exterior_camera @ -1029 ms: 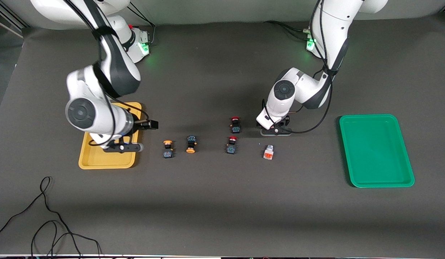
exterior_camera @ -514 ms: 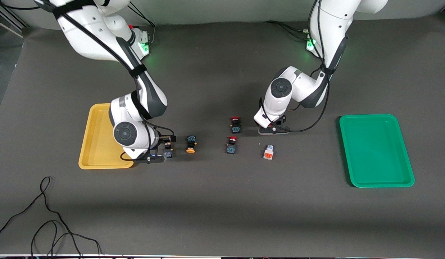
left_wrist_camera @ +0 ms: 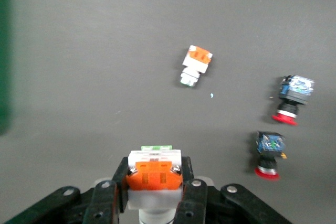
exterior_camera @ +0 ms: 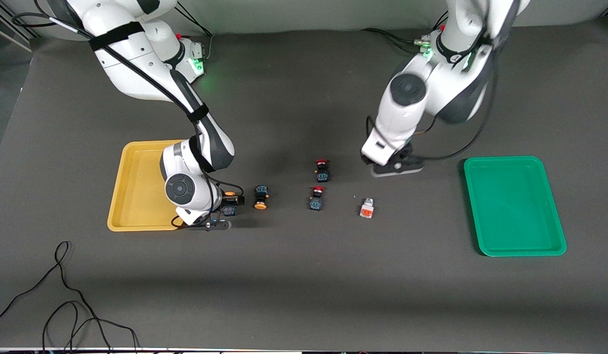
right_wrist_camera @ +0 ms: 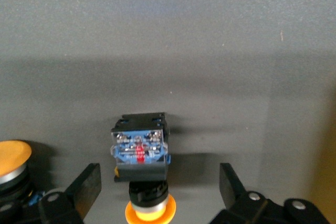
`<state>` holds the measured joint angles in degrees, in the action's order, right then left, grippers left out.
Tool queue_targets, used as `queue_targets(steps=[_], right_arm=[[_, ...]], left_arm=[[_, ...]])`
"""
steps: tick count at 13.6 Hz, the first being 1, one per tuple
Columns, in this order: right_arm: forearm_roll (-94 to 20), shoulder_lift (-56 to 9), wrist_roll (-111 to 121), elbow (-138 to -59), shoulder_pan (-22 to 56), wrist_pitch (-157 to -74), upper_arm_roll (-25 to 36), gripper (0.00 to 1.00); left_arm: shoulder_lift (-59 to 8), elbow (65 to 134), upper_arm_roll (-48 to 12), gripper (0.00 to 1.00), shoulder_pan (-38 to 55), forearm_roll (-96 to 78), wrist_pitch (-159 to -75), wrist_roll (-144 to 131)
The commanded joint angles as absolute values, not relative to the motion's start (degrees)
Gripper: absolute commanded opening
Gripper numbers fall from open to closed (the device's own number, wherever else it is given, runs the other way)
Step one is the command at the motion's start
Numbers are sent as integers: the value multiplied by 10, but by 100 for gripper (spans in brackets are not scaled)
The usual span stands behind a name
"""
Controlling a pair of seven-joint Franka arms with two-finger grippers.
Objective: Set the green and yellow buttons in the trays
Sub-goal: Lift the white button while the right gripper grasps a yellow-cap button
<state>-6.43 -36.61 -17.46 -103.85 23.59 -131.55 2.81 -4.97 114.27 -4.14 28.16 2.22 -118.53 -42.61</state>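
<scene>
While the dark grey surface (exterior_camera: 304, 285) lay under black cables (exterior_camera: 63, 305), the left gripper (left_wrist_camera: 155, 195) clamped a whitish-grey block (left_wrist_camera: 155, 174); the right gripper (right_wrist_camera: 157, 192) fingers gaped around a yellow-capped button (right_wrist_camera: 140, 153).

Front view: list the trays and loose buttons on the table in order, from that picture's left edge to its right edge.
yellow tray → yellow-capped button under the right gripper → second yellow-capped button → two red-capped buttons, level with each other → whitish-grey button → green tray.
</scene>
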Motion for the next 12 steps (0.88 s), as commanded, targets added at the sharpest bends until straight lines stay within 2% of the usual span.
queue_targets(steps=[1,2,4,5,7,9,12], right_arm=[[-70,-377,-181,-1031,239,-1331,31,78],[-70,-377,-179,-1031,238,-1331,31,58],[-70,-376,-180,-1030,238,-1332,30,5],[-71,-371,-181,-1030,238,-1332,30,0],[-72,-352,-187,-1029,238,-1323,31,0],[-73,-318,-188,-1024,236,-1268,32,0],[-106,-236,-206,-1024,234,-1175,45,0]], left_arm=[[-36,1044,-40,5,262,-10,-1052,-396],[-36,1036,-40,5,245,-10,-1041,-371],[-34,1038,-40,5,174,-11,-1032,-253],[-34,1039,-40,5,130,-11,-1025,-190],[-38,1039,-40,6,45,-11,-1011,-70],[-40,1040,-40,6,-28,-8,-1009,16],[-56,1041,-40,6,-84,4,-1022,48]])
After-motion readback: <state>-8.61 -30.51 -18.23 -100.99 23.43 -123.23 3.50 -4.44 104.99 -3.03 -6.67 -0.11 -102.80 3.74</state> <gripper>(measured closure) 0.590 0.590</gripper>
